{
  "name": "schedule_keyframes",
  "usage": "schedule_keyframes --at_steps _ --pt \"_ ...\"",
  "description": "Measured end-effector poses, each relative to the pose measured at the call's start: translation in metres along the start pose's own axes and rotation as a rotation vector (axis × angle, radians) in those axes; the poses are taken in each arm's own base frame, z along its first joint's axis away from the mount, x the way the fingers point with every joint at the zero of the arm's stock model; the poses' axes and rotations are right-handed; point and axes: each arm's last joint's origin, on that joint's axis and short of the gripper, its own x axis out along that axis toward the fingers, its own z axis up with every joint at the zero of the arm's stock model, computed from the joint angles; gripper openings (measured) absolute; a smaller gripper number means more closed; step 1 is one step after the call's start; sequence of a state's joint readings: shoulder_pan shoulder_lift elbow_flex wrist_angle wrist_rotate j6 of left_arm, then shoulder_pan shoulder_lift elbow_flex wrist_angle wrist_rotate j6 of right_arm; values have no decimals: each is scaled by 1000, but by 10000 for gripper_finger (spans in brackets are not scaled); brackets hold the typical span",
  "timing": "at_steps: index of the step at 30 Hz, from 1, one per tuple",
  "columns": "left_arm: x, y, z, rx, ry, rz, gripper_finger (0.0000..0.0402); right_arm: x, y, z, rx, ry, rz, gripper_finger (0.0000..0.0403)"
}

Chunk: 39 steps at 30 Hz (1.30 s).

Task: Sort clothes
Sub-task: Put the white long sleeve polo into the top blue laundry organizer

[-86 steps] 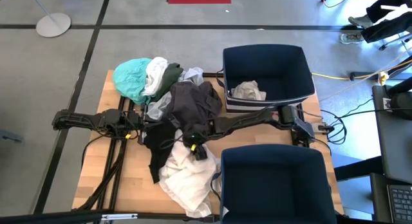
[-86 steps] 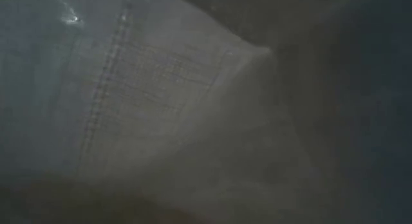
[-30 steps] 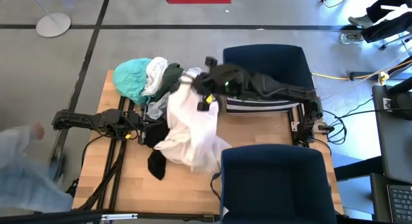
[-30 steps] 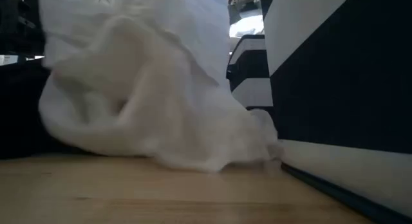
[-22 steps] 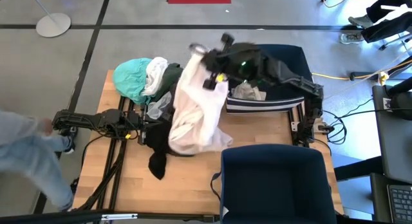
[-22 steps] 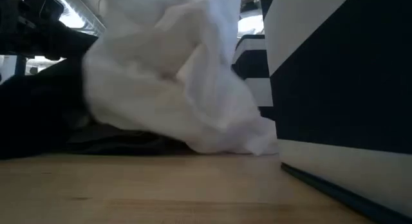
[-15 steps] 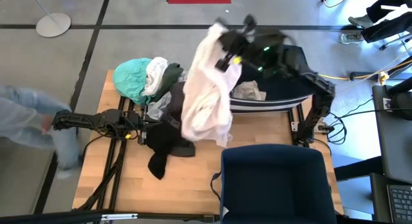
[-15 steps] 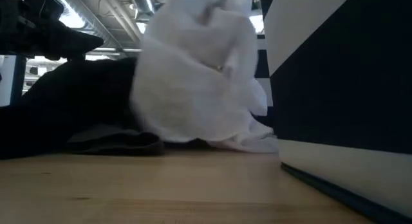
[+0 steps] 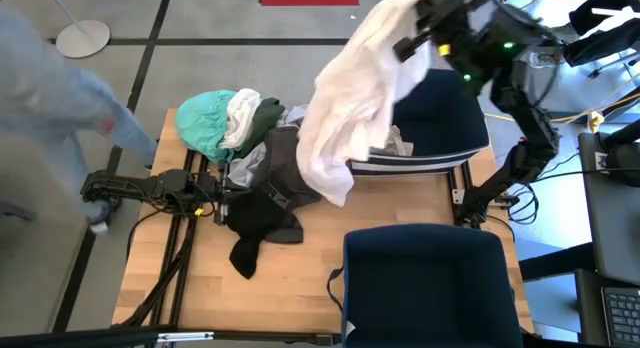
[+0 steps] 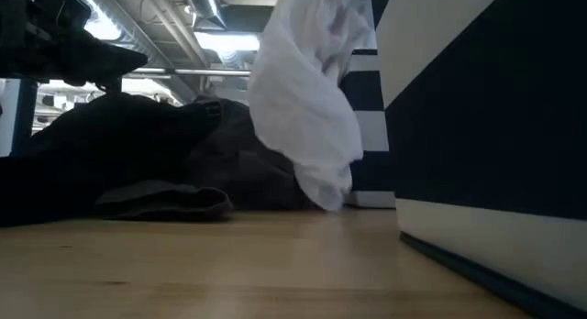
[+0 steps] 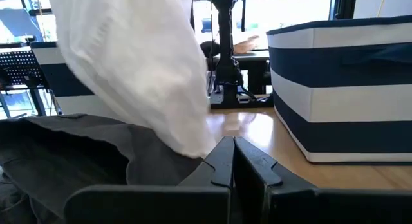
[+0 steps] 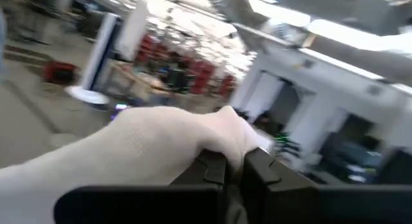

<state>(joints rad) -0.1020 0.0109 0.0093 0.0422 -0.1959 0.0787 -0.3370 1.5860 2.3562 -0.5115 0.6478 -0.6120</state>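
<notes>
Two navy fabric bins (image 9: 470,108); one pile of dark, teal and white garments (image 9: 245,153) on the wooden table (image 9: 290,298); right gripper (image 9: 425,23) clamped on one large white cloth (image 9: 350,108), raised over the far bin; left gripper (image 9: 215,193) pinched together, empty, beside the pile.

Bright even overhead light; ceiling strip lamps (image 10: 215,39) glare, the person in pale blue (image 9: 60,68) and right wrist view smear.
</notes>
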Motion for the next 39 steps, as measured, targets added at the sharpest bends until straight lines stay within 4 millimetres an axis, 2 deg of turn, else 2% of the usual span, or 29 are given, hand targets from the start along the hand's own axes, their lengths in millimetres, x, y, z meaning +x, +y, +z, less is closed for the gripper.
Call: schedule_keyframes --at_steps 4,9,14,19,27,32,39 --pt "0 0 0 4 1 0 0 -12 -21 4 -81 57 -159 19" --pt "0 0 0 6 1 1 0 -32 -46 8 -63 95 -263 19" --pt "0 0 0 7 1 0 0 -39 -54 -6 -100 242 -320 19" --pt "0 0 0 7 1 1 0 -36 -59 -43 -35 443 -303 19" --pt "0 0 0 0 0 1 0 -18 -60 -110 73 778 -178 19" --pt "0 0 0 -4 0 1 0 -2 -38 -146 75 916 -81 19" --pt "0 0 0 -7 0 1 0 14 -4 -206 60 1103 60 19"
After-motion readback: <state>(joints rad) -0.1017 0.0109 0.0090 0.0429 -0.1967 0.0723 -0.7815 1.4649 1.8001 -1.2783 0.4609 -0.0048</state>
